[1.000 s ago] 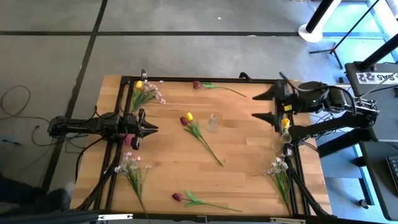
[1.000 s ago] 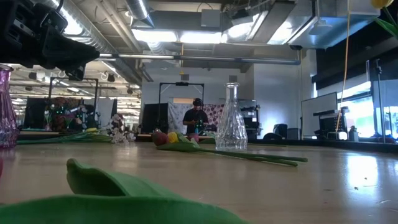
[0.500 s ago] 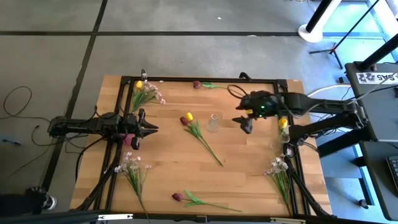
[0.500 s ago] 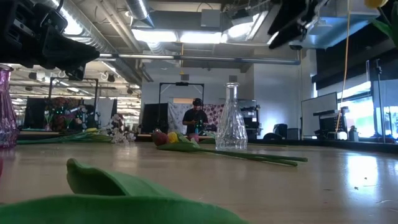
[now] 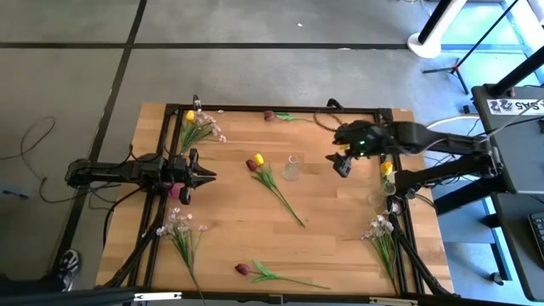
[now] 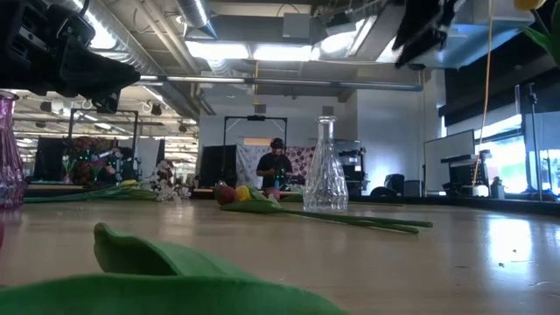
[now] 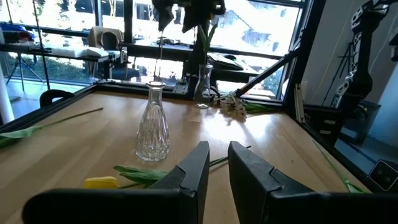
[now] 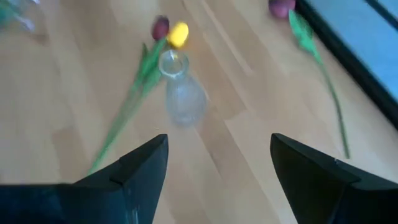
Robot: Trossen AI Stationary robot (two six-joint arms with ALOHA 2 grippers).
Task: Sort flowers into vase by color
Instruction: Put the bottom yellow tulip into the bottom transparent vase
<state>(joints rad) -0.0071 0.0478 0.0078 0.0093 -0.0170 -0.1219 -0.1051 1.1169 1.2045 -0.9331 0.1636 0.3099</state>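
Observation:
A clear glass vase (image 5: 291, 167) stands upright mid-table. Beside it a yellow tulip (image 5: 258, 159) and a dark red tulip (image 5: 252, 165) lie on their sides, stems running toward the near edge. My right gripper (image 5: 340, 155) hovers open above the table, right of this vase, slanting down toward it (image 8: 180, 93); nothing is between its fingers. My left gripper (image 5: 202, 174) waits level at the table's left over a pink vase (image 5: 175, 190), its fingers (image 7: 214, 163) a narrow gap apart and empty. White-pink sprigs (image 5: 180, 226) (image 5: 379, 228) (image 5: 202, 129) lie flat near the edges.
Another clear vase (image 5: 390, 189) at the right edge holds a yellow tulip (image 5: 389, 168). Dark red tulips lie at the far edge (image 5: 269, 115) and the near edge (image 5: 244, 269). A black frame (image 5: 280, 109) rims the table. A person (image 6: 277, 166) stands far behind.
My right gripper has come from the table's right edge toward the clear vase in the middle, sinking lower and tipping its fingers from level to slanting down. The flowers and vases lie as before.

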